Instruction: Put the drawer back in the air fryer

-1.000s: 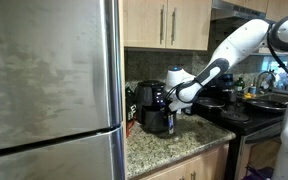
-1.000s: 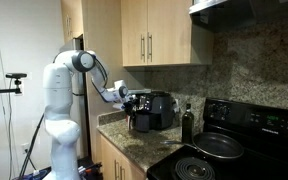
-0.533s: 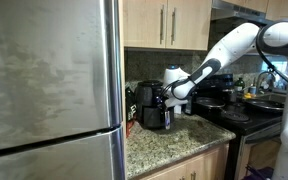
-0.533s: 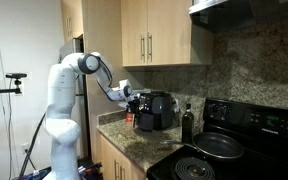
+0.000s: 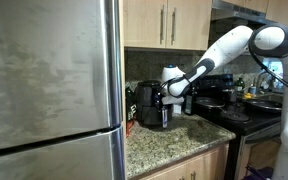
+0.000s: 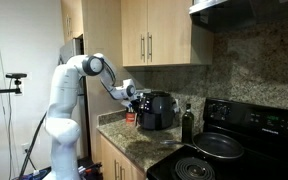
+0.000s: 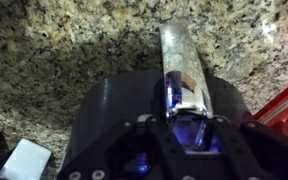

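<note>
The black air fryer point(image 5: 147, 94) stands on the granite counter beside the fridge in both exterior views, and appears again from the other side point(image 6: 165, 104). The black drawer point(image 5: 154, 117) sits at its lower front, mostly inside the body. In the wrist view the drawer's rounded black front point(image 7: 124, 105) fills the middle, with its silver handle point(image 7: 181, 60) sticking out over the granite. My gripper point(image 7: 182, 128) is shut on that handle. In both exterior views the gripper point(image 5: 169, 99) point(image 6: 137, 102) is right against the fryer's front.
A steel fridge point(image 5: 49, 80) stands close beside the fryer. A dark bottle point(image 6: 188, 124) and a black stove with a pan point(image 6: 220, 146) lie further along the counter. Wooden cabinets point(image 6: 154, 35) hang overhead. A red item point(image 7: 284, 100) and a white item point(image 7: 24, 160) lie near the drawer.
My arm has moved toward the air fryer with the handle in its grip. The drawer has slid further into the fryer body.
</note>
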`<action>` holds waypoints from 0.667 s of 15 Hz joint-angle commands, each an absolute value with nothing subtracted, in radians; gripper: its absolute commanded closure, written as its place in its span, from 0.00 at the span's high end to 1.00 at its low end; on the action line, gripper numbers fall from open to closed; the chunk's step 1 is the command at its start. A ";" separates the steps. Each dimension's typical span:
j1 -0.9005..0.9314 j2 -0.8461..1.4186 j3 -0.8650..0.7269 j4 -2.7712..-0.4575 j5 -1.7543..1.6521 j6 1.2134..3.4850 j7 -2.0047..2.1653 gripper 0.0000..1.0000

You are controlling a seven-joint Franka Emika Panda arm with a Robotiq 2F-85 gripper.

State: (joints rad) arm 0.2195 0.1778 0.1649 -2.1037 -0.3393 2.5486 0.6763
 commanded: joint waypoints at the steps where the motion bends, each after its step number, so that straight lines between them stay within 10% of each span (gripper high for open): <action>1: 0.239 0.219 0.121 -2.085 -0.382 2.568 0.666 0.10; 10: 0.321 0.332 -0.002 -1.945 -0.576 2.680 0.791 0.10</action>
State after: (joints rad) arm 0.2942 0.2795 0.0553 -2.0229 -0.5103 2.6453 0.7433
